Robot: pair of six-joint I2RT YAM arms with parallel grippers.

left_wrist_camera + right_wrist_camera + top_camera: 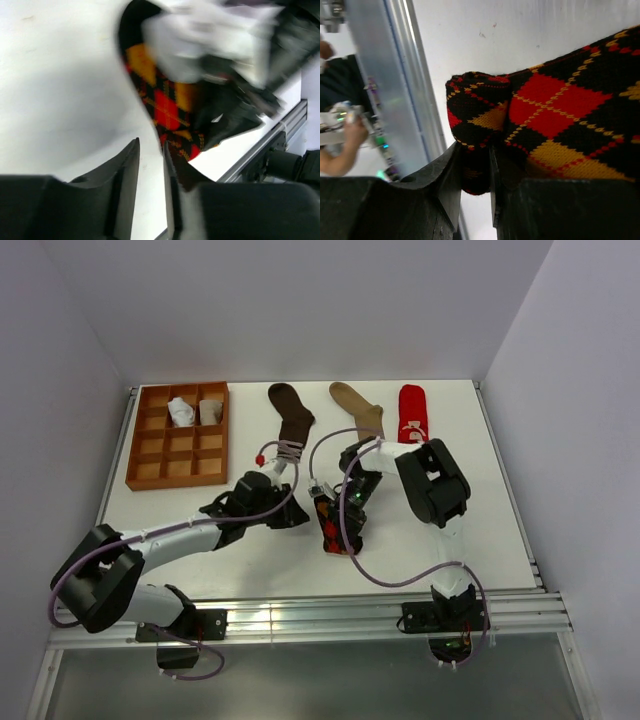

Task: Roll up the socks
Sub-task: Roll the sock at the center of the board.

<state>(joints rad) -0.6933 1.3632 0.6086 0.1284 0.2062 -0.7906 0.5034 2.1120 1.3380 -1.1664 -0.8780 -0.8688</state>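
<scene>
Right fingers [445,185] clamped on folded end of argyle sock [555,110]; left fingers [125,170] slightly apart, empty, beside it; white tabletop [60,75].

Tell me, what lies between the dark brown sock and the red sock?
The tan sock, touching neither the dark brown sock nor the red sock; the top view shows it.

A white worktop [480,510] sits boxed in by plain pale grey walls: a far wall [300,300], a left wall [50,380] and a right wall [590,380]. An aluminium rail [330,612] runs along its near edge, with a dull grey surface [330,680] nearer still. The light is soft and even.
</scene>
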